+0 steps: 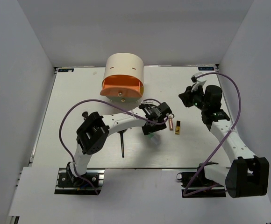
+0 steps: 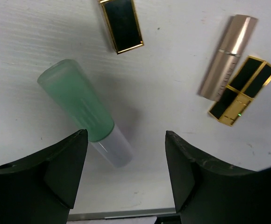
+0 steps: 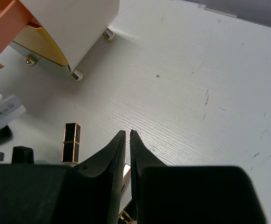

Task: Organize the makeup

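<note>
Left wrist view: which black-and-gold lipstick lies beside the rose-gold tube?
The lipstick at the right edge, alongside the rose-gold tube. The other lipstick lies apart at the top edge, above the mint-green tube.

We log bright, even overhead light; soft shadow right of mint-green tube [image 2: 77,100]; sheen on rose-gold tube [image 2: 229,56].

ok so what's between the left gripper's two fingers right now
In the left wrist view, the white-capped end of the mint-green tube lies between the fingers of the open left gripper. The rest of that gap is bare table.
</note>
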Robot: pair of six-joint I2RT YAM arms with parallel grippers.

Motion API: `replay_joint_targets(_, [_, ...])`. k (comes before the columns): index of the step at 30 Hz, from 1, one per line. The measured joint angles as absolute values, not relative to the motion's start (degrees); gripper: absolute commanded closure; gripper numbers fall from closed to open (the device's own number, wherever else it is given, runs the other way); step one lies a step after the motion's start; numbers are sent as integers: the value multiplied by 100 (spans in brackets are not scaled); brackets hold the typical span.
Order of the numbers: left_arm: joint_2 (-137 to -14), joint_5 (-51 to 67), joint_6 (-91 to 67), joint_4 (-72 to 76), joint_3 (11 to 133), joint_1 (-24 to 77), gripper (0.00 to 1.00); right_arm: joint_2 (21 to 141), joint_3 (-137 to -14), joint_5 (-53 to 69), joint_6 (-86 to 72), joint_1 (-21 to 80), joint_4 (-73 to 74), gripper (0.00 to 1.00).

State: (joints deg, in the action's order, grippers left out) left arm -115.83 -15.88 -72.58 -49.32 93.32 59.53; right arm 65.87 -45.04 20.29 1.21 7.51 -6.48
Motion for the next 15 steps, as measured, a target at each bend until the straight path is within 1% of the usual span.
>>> replay_joint_targets(4, [-11799,-1588,-7369,-5002,9338,5977,25,6436,-4405,1957,113,751,-749,86])
replay_joint_targets(10, [-11804,-1605,-7526,-5124,9338,5981,25,6344,-4257,1914,93,718,-790,86])
replay_joint_targets(12, [-11804,-1601,-7570,-5129,9334,5981,27,6337,-4217,1900,38,701,-784,86])
replay_joint_targets(13, [-11804,-1601,-7592,-5135,9325,5979,30,6337,-4215,1896,25,696,-781,86])
replay_joint_targets(15, [-11804,-1588,-7623,-5183,9325,5981,33,6335,-4215,1894,5,692,-794,87])
